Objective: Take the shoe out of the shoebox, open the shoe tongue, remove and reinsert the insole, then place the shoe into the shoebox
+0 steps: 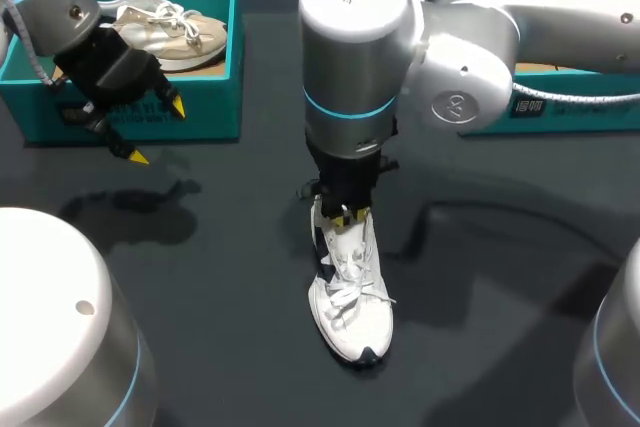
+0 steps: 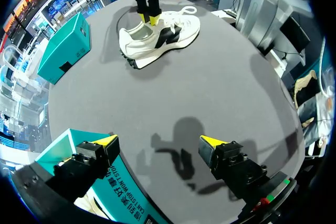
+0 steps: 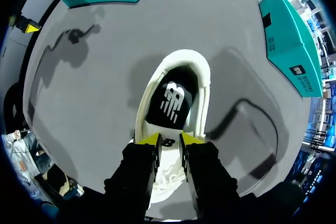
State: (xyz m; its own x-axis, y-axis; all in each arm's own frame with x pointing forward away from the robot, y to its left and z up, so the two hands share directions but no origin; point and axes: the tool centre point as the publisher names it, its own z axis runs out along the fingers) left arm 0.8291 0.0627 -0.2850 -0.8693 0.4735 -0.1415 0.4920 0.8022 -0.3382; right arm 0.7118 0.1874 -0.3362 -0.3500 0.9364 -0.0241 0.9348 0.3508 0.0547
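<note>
Upright on its sole mid-table [image 1: 500, 277], white shoe [image 1: 350, 317], long axis near-to-far, toe toward the robot, heel away. Clamped on its tongue [image 3: 167, 153], right gripper [image 3: 168, 139]. Just beside teal shoebox [image 1: 215, 97], left gripper [image 1: 158, 132], fingers wide apart.

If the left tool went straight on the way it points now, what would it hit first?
Most likely the bare dark table, about where the shadow of the left tool falls; nothing lies between. The white sneaker sits farther off, beyond that spot, though depth is hard to judge.
</note>
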